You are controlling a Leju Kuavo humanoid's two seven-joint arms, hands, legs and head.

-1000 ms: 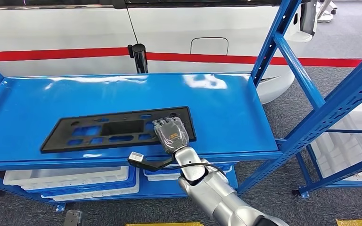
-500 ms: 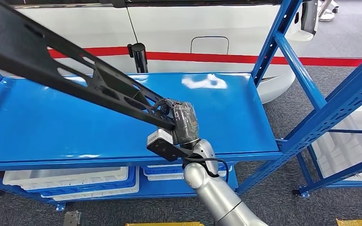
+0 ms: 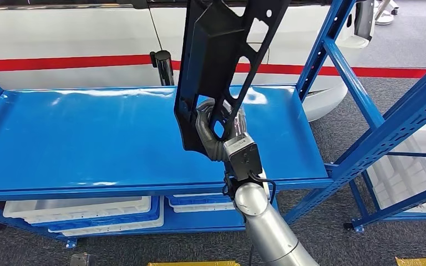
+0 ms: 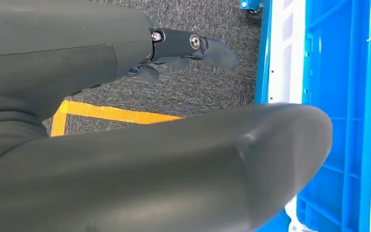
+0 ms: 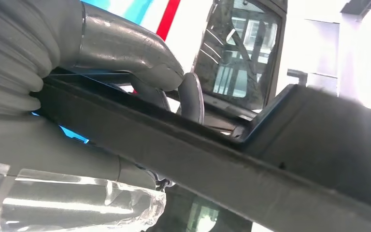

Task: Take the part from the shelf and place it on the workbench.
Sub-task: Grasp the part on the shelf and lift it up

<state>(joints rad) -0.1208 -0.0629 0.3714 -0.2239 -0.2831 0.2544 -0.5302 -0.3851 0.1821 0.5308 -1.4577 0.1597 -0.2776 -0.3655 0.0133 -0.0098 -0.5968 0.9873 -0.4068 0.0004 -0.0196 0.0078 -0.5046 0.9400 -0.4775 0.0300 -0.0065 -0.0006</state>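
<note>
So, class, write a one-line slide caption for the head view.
Right hand holds the black part upright above the blue shelf.

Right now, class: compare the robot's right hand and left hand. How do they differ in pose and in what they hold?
The right hand is raised above the blue shelf and grips the black part, which stands nearly upright. The left hand hangs low over the grey carpet with nothing in it, its fingers open and extended. Both have dark fingers.

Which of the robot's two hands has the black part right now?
The right hand grips the black part, raised above the blue shelf. The left hand hangs over the floor, holding nothing.
</note>
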